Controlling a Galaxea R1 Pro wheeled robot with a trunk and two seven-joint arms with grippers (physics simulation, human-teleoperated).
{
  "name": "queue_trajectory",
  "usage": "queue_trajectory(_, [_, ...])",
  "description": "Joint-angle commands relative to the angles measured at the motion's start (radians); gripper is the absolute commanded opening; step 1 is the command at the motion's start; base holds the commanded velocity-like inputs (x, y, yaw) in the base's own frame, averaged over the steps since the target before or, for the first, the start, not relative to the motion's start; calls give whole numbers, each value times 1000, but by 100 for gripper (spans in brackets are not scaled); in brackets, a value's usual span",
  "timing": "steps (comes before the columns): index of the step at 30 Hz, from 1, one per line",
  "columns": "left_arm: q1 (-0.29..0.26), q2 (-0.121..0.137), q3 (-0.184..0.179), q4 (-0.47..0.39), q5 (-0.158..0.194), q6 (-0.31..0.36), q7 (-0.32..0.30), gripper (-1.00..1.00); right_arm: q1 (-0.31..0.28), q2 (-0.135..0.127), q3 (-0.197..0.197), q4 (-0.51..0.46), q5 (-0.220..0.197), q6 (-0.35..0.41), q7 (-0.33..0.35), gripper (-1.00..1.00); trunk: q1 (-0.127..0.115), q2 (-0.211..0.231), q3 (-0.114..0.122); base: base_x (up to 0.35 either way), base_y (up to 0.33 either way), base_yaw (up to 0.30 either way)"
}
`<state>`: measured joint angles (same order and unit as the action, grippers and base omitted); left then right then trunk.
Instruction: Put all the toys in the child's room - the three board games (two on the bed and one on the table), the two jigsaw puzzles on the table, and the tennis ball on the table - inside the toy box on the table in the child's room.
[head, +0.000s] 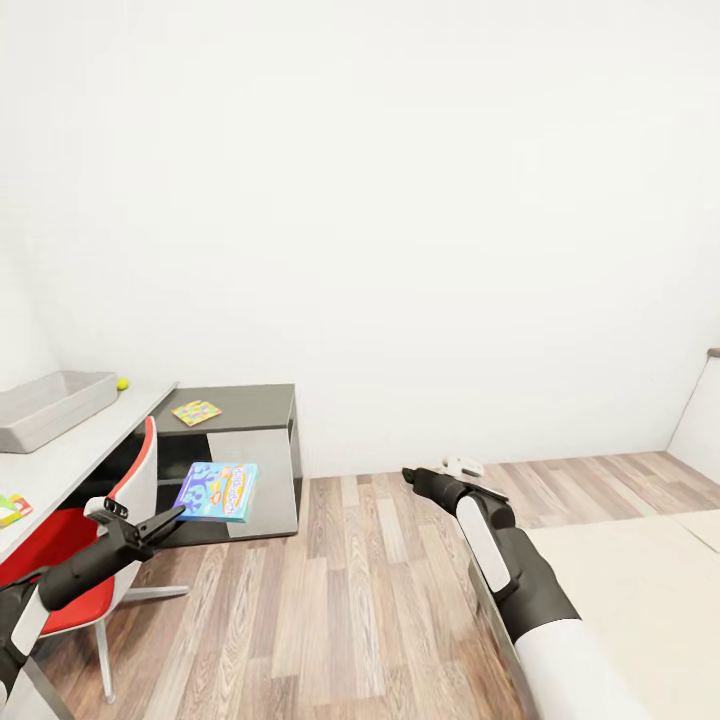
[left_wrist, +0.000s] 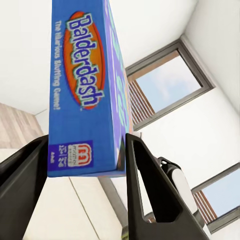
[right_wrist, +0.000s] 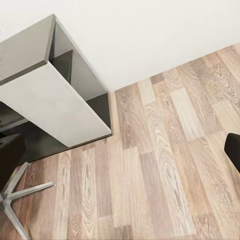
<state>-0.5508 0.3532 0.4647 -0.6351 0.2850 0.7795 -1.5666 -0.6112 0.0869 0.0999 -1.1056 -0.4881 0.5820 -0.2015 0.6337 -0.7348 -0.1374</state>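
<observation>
My left gripper (head: 168, 518) is shut on a blue board game (head: 217, 490), held in the air in front of the chair. In the left wrist view the blue "Balderdash" box (left_wrist: 85, 85) sits between the two black fingers (left_wrist: 145, 185). The light-grey toy box (head: 50, 405) stands on the table (head: 75, 450) at the far left, with the tennis ball (head: 122, 383) just behind its corner. One jigsaw puzzle (head: 196, 412) lies on the lower dark-grey section (head: 255, 400). A yellow, green and red board game (head: 12, 508) peeks in at the left edge. My right gripper (head: 410, 474) hangs over the floor; its jaws are unclear.
A red-and-white swivel chair (head: 105, 535) stands between my left arm and the table. The beige bed (head: 640, 590) lies at the right. Wood-plank floor (head: 340, 600) stretches ahead to the white wall. The white cabinet door (right_wrist: 50, 107) and a chair leg (right_wrist: 15, 197) show in the right wrist view.
</observation>
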Motion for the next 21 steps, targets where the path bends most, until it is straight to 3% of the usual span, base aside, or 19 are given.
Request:
queue_trajectory(1, [-1, 0, 0, 0, -1, 10, -4, -100, -1, 0, 1, -1, -10, 2, -10, 100, -4, 6, 2, 0, 0, 0])
queue_trajectory(10, [-1, 0, 0, 0, -2, 10, -4, -100, -1, 0, 1, 0, -10, 2, -10, 100, -38, 69, 30, 0, 0, 26])
queue_trajectory(21, [-1, -1, 0, 0, -3, 10, -4, -100, -1, 1, 3, 0, -9, 2, -10, 100, -73, 132, 65, 0, 0, 242])
